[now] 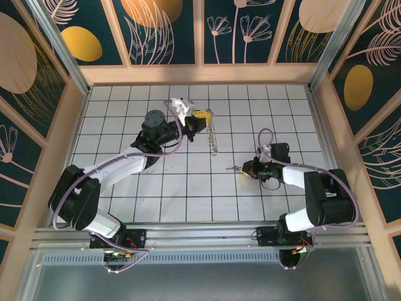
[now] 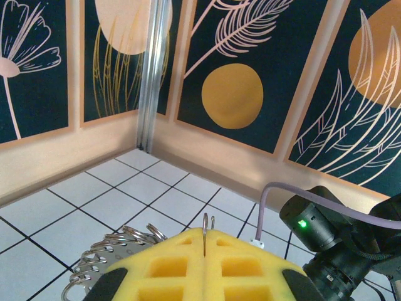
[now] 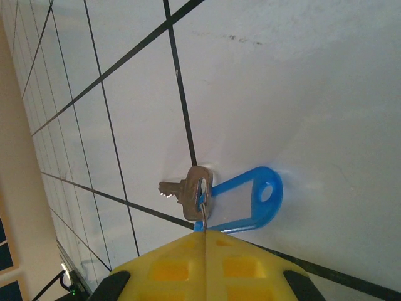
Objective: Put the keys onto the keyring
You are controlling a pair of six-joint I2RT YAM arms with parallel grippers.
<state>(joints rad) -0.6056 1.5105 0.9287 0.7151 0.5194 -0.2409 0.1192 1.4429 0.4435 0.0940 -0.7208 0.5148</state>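
Bare tile floor point(image 1: 263, 100) at far end; keyring point(image 1: 213, 139) mid-floor; walls point(image 1: 67, 135) on 3 sides.

keyring point(image 1: 212, 138): behind, left of key point(image 1: 233, 167) | key: just left of right gripper point(image 1: 243, 168)

Nothing legible anywhere: no text, label, brand, number or sign can be read

Bright, even light falls from above; the white tiled floor point(image 1: 207, 188) looks slightly washed out, with only soft, pale shadows; in the wrist views the left gripper point(image 2: 205, 248) and right gripper point(image 3: 204, 248) sit close and slightly soft; the wall panels point(image 2: 232, 94) behind read sharper.
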